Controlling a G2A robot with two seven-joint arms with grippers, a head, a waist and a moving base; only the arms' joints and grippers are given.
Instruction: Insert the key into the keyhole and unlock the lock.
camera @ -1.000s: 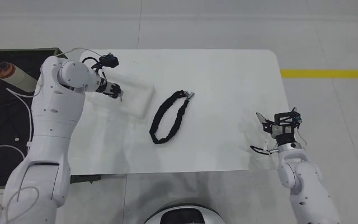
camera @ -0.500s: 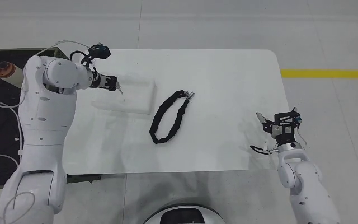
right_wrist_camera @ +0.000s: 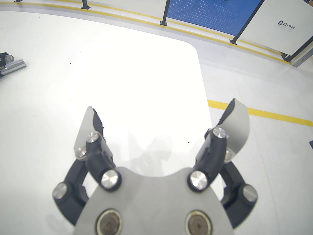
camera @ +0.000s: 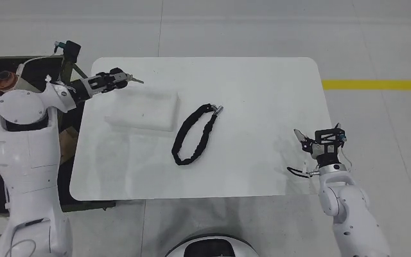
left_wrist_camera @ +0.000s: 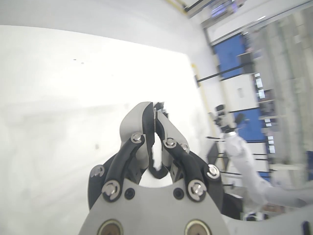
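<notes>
A black chain lock point(camera: 191, 135) lies curled in the middle of the white table point(camera: 257, 83); its metal keyhole end point(camera: 218, 109) points to the far side. This metal end point(right_wrist_camera: 13, 65) also appears far off in the right wrist view. My left gripper point(camera: 124, 78) hovers over the table's far left corner, shut on a small metal key point(camera: 136, 81) that sticks out past its tips. In the left wrist view the thin key point(left_wrist_camera: 154, 119) is pinched between the pads of the left gripper point(left_wrist_camera: 155, 110). My right gripper point(camera: 294, 152) point(right_wrist_camera: 162, 113) stands open and holds nothing near the table's right front edge.
A white foam block point(camera: 142, 109) lies on the table's left part, between the left gripper and the chain. A dark stand with cables point(camera: 13, 96) sits left of the table. Bare tabletop stretches from the chain to the right gripper.
The left arm rose from the foam block and swung back toward the table's far left corner, carrying the key. The right arm kept still.
</notes>
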